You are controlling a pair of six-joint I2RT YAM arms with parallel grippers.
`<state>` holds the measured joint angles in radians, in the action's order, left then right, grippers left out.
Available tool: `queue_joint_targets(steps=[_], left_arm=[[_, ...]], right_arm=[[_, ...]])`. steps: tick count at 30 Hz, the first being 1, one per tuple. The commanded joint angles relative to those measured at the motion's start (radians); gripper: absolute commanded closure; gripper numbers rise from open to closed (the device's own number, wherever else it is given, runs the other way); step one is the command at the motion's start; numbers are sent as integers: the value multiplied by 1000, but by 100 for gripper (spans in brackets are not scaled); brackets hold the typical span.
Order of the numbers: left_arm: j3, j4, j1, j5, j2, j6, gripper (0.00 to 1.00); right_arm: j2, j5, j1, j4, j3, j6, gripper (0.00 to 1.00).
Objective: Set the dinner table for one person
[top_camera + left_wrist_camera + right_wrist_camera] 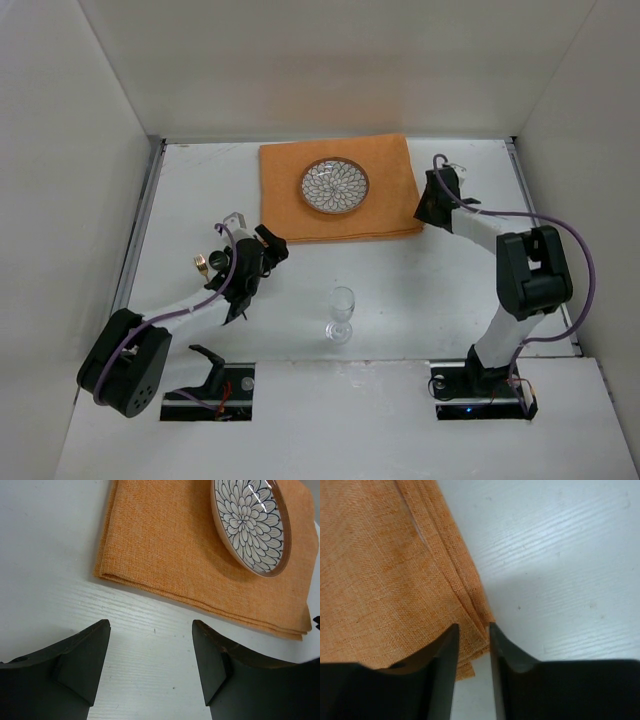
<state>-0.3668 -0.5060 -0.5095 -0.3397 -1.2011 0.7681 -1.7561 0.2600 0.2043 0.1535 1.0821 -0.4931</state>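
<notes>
An orange cloth mat (pixel 385 160) lies at the back middle of the white dinner table (pixel 420 290), with a flower-patterned plate (pixel 334 186) on it. An empty wine glass (pixel 342 312) stands upright near the front middle. My left gripper (pixel 270 243) is open and empty over bare table just off the mat's near left corner; its view shows the mat (pixel 160 545) and plate (pixel 250 522) ahead. My right gripper (pixel 424 214) is at the mat's near right corner. In its view (pixel 474 626) the jaws stand narrowly apart, straddling the corner of the mat (pixel 380 570).
White panels wall the table at the left, back and right. A small gold object (pixel 201 265) lies beside my left arm, partly hidden by it. The arm bases sit at the near edge.
</notes>
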Motion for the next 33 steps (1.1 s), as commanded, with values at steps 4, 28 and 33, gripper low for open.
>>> queue_joint_targets(steps=[4, 28, 33], left_arm=[[2, -46, -4, -1, 12, 3, 36], [12, -54, 15, 14, 23, 10, 37], [9, -60, 38, 60, -5, 27, 37]], right_arm=[[18, 18, 33, -14, 160, 85, 57], [-536, -33, -65, 440, 843, 109, 88], [-481, -44, -98, 391, 728, 111, 88]])
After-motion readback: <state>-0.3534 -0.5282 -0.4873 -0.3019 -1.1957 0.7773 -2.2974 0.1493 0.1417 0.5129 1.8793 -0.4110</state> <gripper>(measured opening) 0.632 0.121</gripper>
